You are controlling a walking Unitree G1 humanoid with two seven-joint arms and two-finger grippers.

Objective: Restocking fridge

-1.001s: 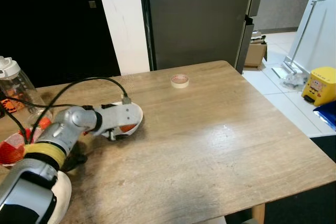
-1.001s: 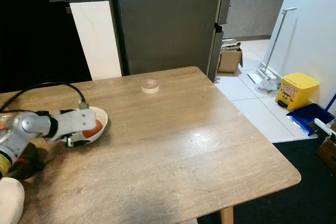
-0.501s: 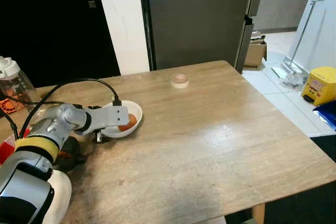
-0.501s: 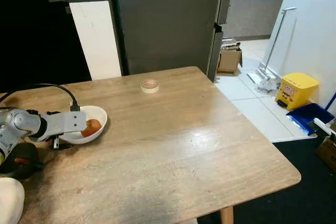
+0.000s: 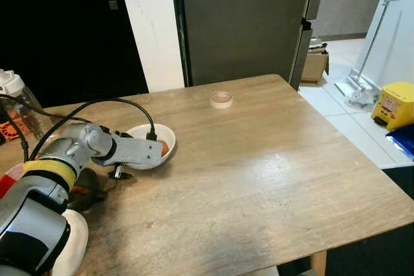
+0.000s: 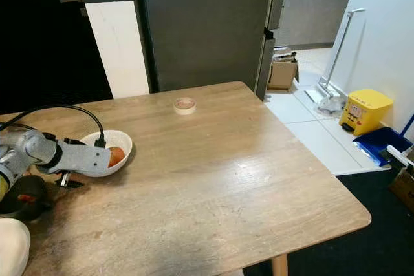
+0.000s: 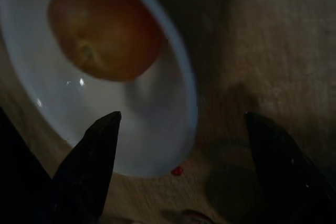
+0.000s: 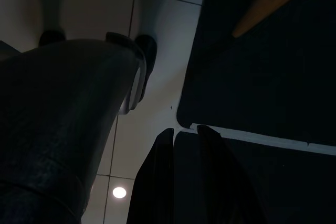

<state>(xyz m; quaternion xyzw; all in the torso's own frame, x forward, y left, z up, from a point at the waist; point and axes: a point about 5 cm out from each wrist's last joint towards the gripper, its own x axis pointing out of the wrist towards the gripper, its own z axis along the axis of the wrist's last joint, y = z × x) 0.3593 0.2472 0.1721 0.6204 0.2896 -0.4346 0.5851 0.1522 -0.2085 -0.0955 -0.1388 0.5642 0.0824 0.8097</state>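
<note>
A white bowl [image 5: 147, 135] with an orange-red fruit [image 5: 165, 149] in it sits on the wooden table [image 5: 259, 166] at its left side. My left gripper [image 5: 129, 166] reaches over the bowl's near rim, and its silver wrist covers part of the bowl. In the left wrist view the fingers [image 7: 86, 171] stand wide open, with the bowl [image 7: 157, 129] and the fruit [image 7: 105, 30] just beyond them. The dark grey fridge [image 5: 246, 24] stands shut behind the table. My right gripper [image 8: 184, 129] hangs idle and shut above the tiled floor.
A roll of tape [image 5: 221, 99] lies near the table's far edge. A clear water bottle [image 5: 13, 105], a red object [image 5: 8, 179] and a black object [image 5: 87, 195] crowd the left end. A yellow bin [image 5: 394, 105] stands on the floor at the right.
My left gripper shifted a little but stayed over the bowl's near rim. The bowl has stayed about where it was.
</note>
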